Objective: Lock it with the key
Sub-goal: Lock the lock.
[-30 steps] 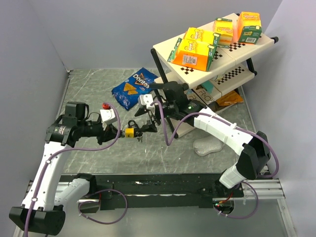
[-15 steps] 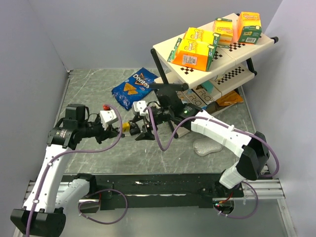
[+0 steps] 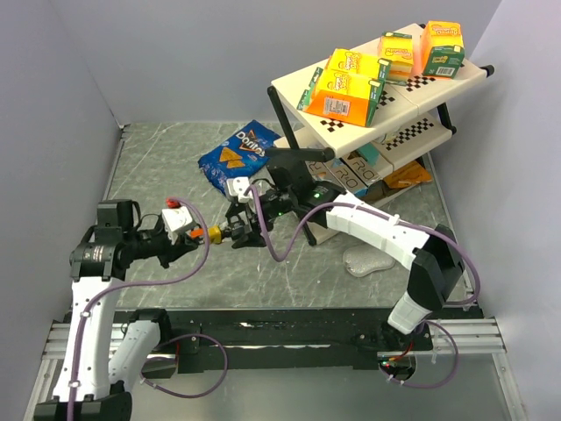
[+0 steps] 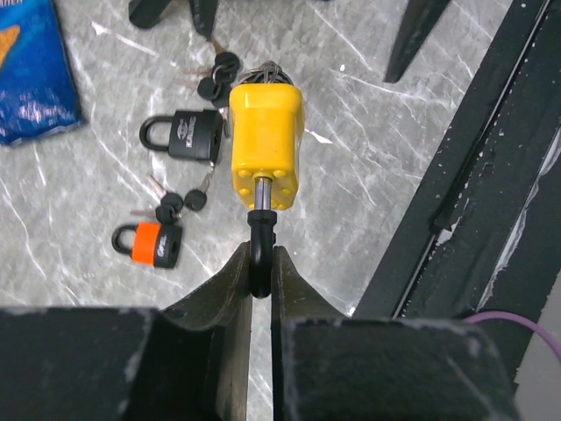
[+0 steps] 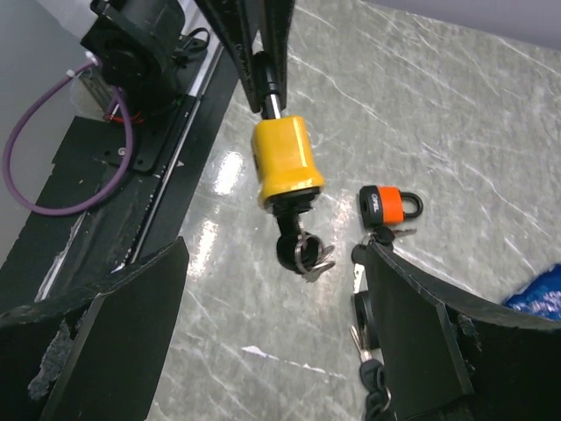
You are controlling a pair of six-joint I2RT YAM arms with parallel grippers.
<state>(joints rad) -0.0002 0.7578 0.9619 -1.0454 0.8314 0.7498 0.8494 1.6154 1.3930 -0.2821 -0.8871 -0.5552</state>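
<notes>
My left gripper is shut on the black shackle of a yellow padlock and holds it above the table; it also shows in the top view. A black-headed key with a ring and spare keys sticks in the padlock's bottom end. My right gripper is open and empty. Its fingers stand wide on either side, just short of the key, not touching it. In the top view it sits right of the yellow padlock.
A black padlock and an orange padlock lie on the marble table with loose keys. A Doritos bag lies behind. A shelf rack with boxes stands at the back right. The black base rail is near.
My left arm has pulled back to the left with the yellow padlock. My right gripper has followed it leftward and stays by the key end.
</notes>
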